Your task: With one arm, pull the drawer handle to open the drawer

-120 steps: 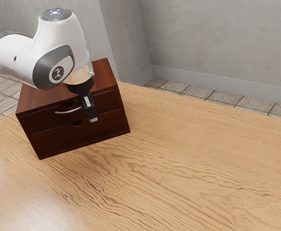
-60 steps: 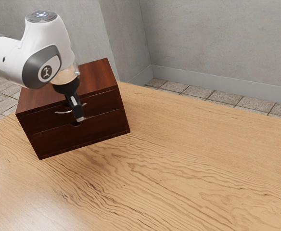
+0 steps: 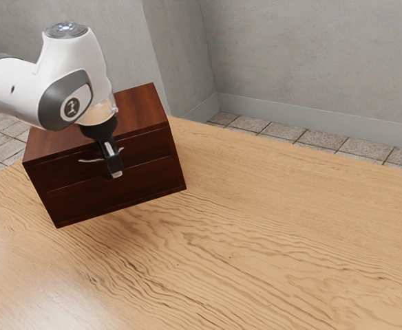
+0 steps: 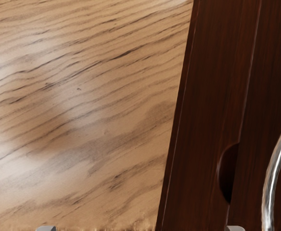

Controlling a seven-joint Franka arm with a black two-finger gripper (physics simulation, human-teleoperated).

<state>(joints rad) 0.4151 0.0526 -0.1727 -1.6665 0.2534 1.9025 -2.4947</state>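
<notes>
While the arm (image 3: 29,86) comes in from the exterior view's left, its black gripper (image 3: 115,169) points down in front of a dark wooden box (image 3: 138,108) that stands on the pale surface (image 3: 270,234) near the far edge. The box has two drawers, one above the other. The upper drawer (image 3: 149,146) carries a thin silver handle (image 3: 89,159), bowed outward, and the gripper hangs across the end of that handle nearer the exterior view's right, its light-tipped finger reaching down to the seam between the drawers. In the wrist view two grey fingertips (image 4: 45,227) stand far apart, so the gripper is wide open and has hold of nothing. Between those tips lie the surface (image 4: 73,96) and the lower drawer (image 4: 205,120) with its half-round notch (image 4: 228,174). The handle (image 4: 274,179) curves just outside the tip on the box's side; whether it touches that finger cannot be told. The upper drawer's front sits flush with the lower one, so the drawer is closed.
</notes>
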